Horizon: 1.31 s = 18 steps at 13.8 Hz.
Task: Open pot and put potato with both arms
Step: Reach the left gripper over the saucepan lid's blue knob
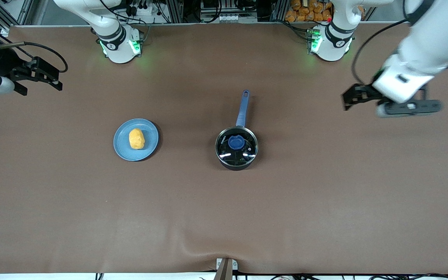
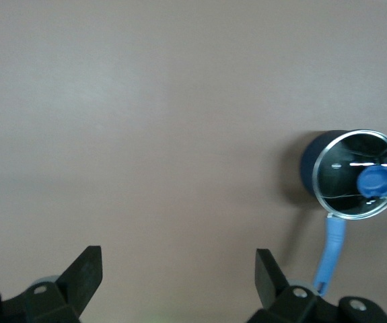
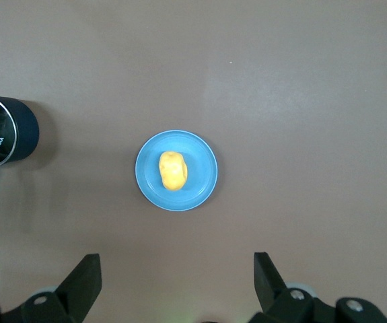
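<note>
The black pot (image 1: 236, 155) stands near the middle of the table, its blue handle (image 1: 242, 109) pointing toward the robots' bases. The glass lid (image 1: 243, 152) with a blue knob (image 1: 236, 142) sits shut on it. The potato (image 1: 136, 139) lies on a light-blue plate (image 1: 150, 146) toward the right arm's end. My left gripper (image 1: 345, 100) is open and empty over bare table at the left arm's end; its wrist view (image 2: 178, 269) shows the pot (image 2: 309, 165). My right gripper (image 1: 58, 79) is open and empty over the right arm's end; its wrist view (image 3: 177, 272) shows the potato (image 3: 172, 170).
A brown cloth (image 1: 224, 210) covers the table, with a wrinkle near its front edge. A metal bracket (image 1: 226, 268) sits at that edge. Cables and boxes line the edge by the arm bases (image 1: 224, 11).
</note>
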Tool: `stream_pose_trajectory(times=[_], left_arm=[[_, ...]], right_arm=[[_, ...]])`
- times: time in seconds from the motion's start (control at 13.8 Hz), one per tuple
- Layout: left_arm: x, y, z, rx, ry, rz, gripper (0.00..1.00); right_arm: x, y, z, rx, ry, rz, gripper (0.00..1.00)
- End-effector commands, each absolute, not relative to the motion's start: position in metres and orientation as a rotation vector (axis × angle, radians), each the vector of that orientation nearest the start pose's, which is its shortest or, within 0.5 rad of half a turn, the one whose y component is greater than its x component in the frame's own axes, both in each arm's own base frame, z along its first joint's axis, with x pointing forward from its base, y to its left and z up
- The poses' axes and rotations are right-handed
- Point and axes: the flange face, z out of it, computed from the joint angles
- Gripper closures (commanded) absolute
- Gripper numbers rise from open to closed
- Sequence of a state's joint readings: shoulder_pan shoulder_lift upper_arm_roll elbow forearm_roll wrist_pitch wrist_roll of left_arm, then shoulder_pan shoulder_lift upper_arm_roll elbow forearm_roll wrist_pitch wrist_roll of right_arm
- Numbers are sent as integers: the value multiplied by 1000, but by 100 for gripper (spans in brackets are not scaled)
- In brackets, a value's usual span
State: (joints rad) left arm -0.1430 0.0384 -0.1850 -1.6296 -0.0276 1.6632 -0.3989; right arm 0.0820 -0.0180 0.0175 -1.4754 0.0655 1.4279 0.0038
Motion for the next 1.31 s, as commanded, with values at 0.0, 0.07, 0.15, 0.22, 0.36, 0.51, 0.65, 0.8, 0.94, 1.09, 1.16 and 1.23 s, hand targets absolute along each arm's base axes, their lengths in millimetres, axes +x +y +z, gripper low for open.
stream_pose_trajectory(times=[0.0, 0.07, 0.15, 0.22, 0.36, 0.51, 0.65, 0.8, 0.94, 1.09, 1.16, 1.23], left_arm=[[547, -235, 561, -3182, -213, 29, 0], [545, -256, 549, -3185, -245, 35, 0], [543, -279, 533, -3182, -276, 59, 0], [545, -302, 517, -3186, -297, 66, 0], [548, -342, 493, -3196, -348, 76, 0], [548, -378, 467, -3161, -381, 39, 0], [551, -402, 443, -3151, -425, 12, 0], [551, -423, 419, -3152, -427, 13, 0], [549, -439, 401, -3162, -434, -8, 0], [547, -452, 386, -3175, -452, -35, 0], [545, -459, 378, -3168, -446, -54, 0], [545, -464, 370, -3167, -448, -72, 0]], right_arm=[[532, 58, 672, -3064, -137, 46, 0], [532, 58, 672, -3064, -137, 46, 0], [532, 58, 672, -3062, -134, 46, 0], [532, 58, 672, -3062, -134, 46, 0], [532, 58, 672, -3062, -135, 48, 0], [532, 57, 672, -3063, -132, 51, 0], [532, 55, 672, -3063, -128, 51, 0], [532, 56, 672, -3063, -130, 48, 0], [532, 56, 672, -3063, -130, 48, 0], [532, 56, 672, -3063, -130, 51, 0], [532, 57, 672, -3063, -132, 51, 0], [532, 57, 672, -3063, -132, 51, 0]])
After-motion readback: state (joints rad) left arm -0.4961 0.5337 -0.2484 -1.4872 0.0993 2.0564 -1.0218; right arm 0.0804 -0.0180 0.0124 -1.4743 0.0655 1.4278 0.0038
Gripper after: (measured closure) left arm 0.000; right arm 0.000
